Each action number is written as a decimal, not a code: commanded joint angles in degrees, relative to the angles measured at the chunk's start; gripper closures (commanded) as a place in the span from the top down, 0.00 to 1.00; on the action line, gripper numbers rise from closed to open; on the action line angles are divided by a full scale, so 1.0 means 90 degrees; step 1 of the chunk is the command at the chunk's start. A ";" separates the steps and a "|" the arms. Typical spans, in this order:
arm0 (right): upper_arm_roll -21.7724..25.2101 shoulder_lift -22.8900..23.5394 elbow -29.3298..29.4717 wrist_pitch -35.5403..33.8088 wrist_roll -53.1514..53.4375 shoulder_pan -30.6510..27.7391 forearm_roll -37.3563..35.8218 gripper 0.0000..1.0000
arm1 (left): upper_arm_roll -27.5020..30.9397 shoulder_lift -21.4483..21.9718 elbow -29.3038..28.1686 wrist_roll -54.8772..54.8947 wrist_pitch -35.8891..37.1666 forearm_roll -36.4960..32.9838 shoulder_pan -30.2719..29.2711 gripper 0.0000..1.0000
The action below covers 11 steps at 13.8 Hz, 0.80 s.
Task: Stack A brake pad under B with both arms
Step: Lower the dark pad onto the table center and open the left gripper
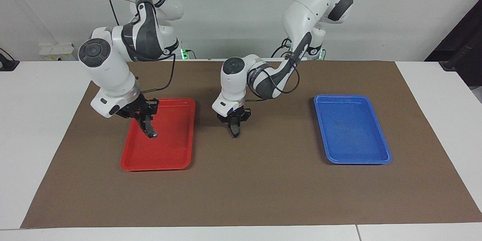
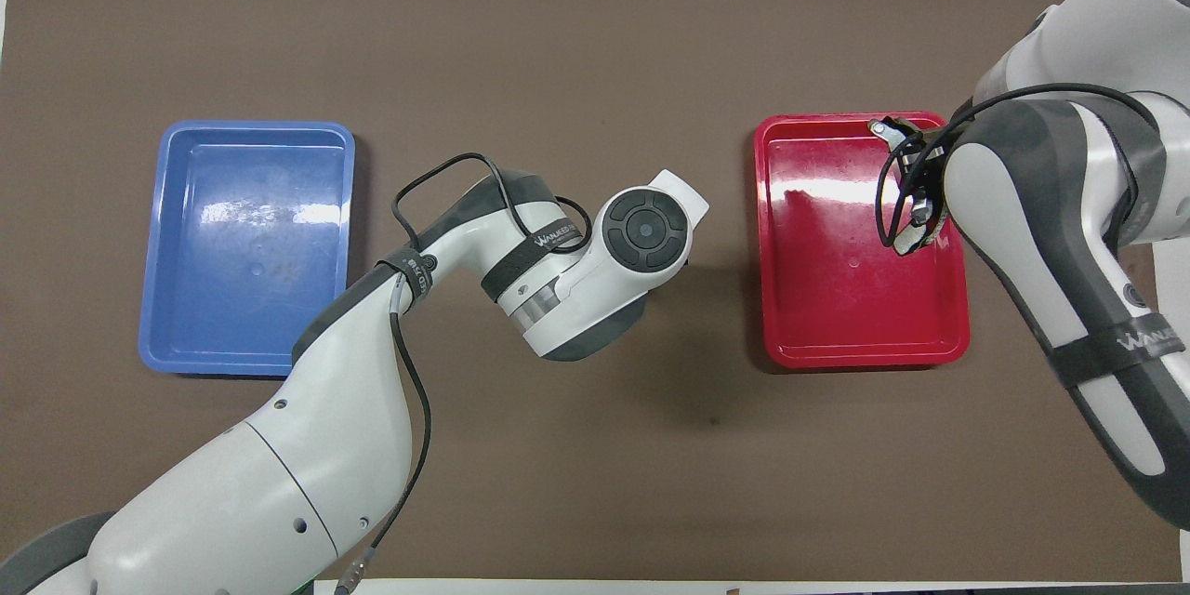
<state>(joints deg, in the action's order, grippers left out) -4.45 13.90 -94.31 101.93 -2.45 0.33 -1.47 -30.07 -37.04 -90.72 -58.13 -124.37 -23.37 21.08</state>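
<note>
My right gripper hangs over the red tray and is shut on B, the dark crescent pad. The pad is held on edge, with a small metal tab at its lower end. In the overhead view B shows edge-on over the tray's right-arm side, its tabs catching light. My left gripper points straight down, low over the brown mat between the two trays. It is shut on a short dark grey piece, the A brake pad. In the overhead view the left wrist hides that gripper and pad.
A blue tray lies on the mat toward the left arm's end, with nothing in it; it also shows in the overhead view. The red tray holds nothing on its floor. The brown mat covers most of the white table.
</note>
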 commanded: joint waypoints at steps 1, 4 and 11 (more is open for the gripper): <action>-0.0091 -0.0020 0.0099 -0.0114 -0.0138 -0.0125 -0.0003 0.00 | 0.0090 -0.0142 0.0148 -0.0191 -0.0126 -0.0225 0.0119 0.01; -0.0091 -0.0020 0.0099 -0.0115 -0.0138 -0.0125 -0.0003 0.00 | 0.0148 -0.0152 0.0148 -0.0191 -0.0223 -0.0225 0.0119 0.33; -0.0091 -0.0020 0.0108 -0.0124 -0.0138 -0.0125 0.0026 0.00 | 0.0353 -0.0016 0.0284 -0.0113 0.0087 -0.0557 0.0110 1.00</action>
<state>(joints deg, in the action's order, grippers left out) -4.45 13.90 -94.31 101.93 -2.45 0.33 -1.46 -28.16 -37.52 -90.01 -58.60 -125.88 -27.10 21.11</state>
